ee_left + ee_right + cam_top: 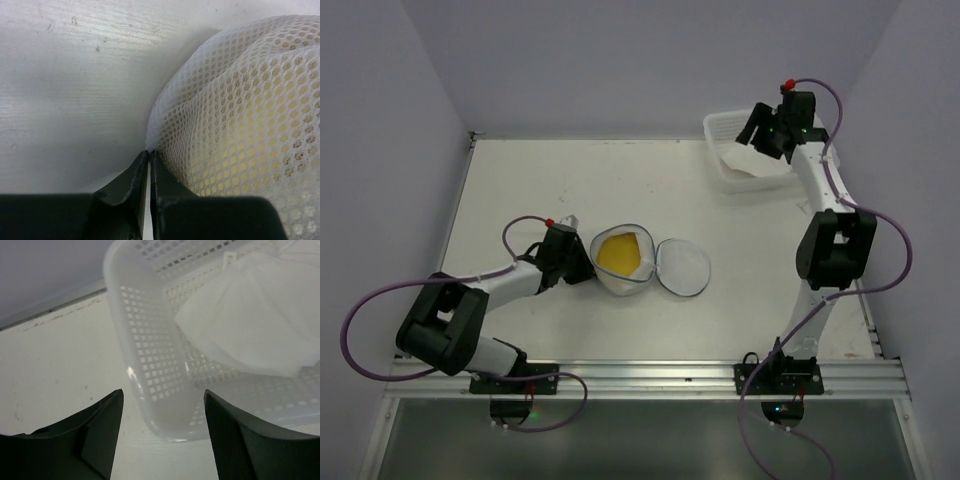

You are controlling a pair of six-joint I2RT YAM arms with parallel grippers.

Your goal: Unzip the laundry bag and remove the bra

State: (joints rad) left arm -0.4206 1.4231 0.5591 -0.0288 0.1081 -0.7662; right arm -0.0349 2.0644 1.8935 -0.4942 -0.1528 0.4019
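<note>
The laundry bag (636, 280) lies at the table's middle, unzipped, with its round mesh lid (682, 266) flapped open to the right. A yellow padded piece (620, 253) fills the open half; I cannot tell whether it is the bra. In the left wrist view the white mesh (240, 100) shows yellow through it. My left gripper (586, 268) (150, 152) is shut on the bag's left mesh edge. My right gripper (760, 135) (163, 400) is open and empty, over the near-left corner of the lattice basket (150, 365).
The white plastic lattice basket (725, 125) stands at the back right and holds a white folded fabric piece (250, 325). Purple walls close the table's back and sides. A metal rail runs along the near edge.
</note>
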